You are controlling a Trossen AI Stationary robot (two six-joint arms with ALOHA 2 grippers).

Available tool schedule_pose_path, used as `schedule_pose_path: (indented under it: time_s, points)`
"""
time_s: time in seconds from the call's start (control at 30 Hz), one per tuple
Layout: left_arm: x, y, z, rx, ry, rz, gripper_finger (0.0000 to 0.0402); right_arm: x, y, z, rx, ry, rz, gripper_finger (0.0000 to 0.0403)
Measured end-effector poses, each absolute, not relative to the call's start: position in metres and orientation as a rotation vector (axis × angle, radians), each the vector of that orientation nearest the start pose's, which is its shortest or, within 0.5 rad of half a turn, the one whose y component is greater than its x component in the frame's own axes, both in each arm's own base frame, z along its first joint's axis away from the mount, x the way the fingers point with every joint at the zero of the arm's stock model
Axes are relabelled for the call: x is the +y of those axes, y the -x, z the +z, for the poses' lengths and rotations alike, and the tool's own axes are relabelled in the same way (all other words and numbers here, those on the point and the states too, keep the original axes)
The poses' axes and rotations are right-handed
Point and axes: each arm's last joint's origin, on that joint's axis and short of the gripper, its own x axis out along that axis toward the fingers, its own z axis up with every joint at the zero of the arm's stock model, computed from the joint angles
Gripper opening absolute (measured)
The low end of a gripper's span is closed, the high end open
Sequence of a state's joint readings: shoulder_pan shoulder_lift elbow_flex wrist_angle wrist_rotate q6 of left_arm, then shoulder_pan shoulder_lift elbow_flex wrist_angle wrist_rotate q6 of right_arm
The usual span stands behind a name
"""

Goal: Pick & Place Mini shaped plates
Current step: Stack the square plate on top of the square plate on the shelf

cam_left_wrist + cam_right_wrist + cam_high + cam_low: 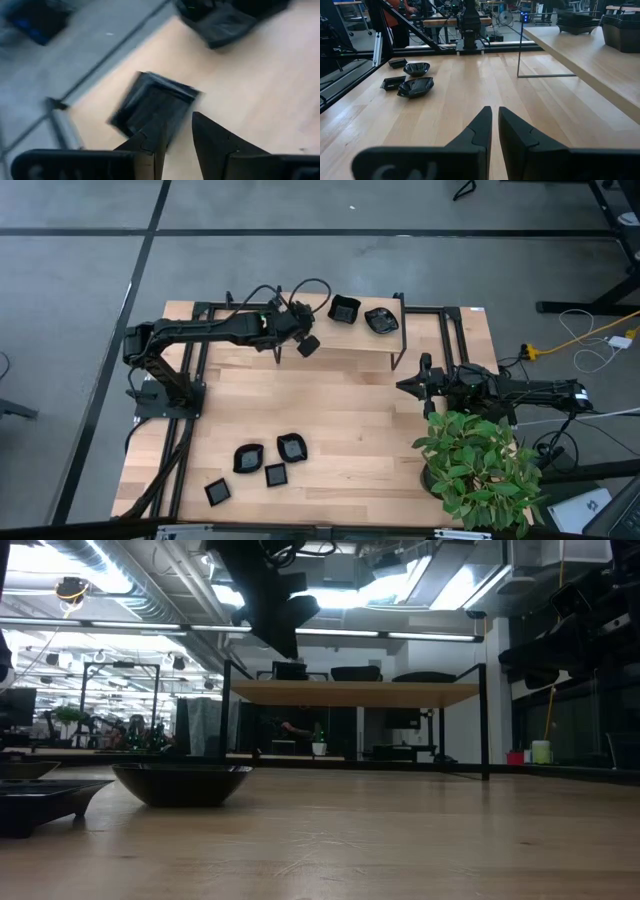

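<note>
Plates on the table: we count four mini shaped plates on the near left of the wooden table (360, 430) — a rounded plate (247, 458), a wavy-edged plate (291, 447), a small square plate (275, 475) just near of those two, and a second square plate (217, 492) farthest left and nearest.
Plates on the shelf: we count three spots on the raised shelf (350, 345) along the far edge — the square plate at the left gripper, a squarish dish (343, 310) and, just right of it, a rounded dish (381, 320); the right wrist view shows the last two as stacks, whose number we cannot tell.
Plate at the left gripper: one square plate (152, 107) lies on the shelf wood, corners turned diagonally to the shelf edge, with no clear long axis; whether the fingers touch it we cannot tell.
Left gripper: the left gripper (179, 135) hangs over the shelf's left part with its fingers parted by a narrow gap; the square plate shows just beyond the fingertips (156, 131).
Right gripper: the right gripper (495, 117) waits low at the table's right side beside a potted plant (480, 465), fingers nearly together and empty.
Containers: we see nothing lying in the dishes on the table.
</note>
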State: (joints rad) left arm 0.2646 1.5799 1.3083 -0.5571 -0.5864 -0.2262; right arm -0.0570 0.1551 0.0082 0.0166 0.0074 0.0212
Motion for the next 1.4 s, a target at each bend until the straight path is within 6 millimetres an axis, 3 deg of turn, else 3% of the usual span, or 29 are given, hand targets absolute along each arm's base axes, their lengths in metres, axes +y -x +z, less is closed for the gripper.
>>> schedule_pose_path:
  time_s: [0.43,1.4]
  points:
    - [0.103,-0.321,0.291,0.752,0.077,0.855,0.0088,-0.006,-0.106,0.155,0.129,-0.024,-0.065,0.0034]
    - [0.13,-0.31,0.286,0.857,0.028,0.764,0.0084,-0.006,-0.106,0.155,0.129,-0.024,-0.066,0.0034]
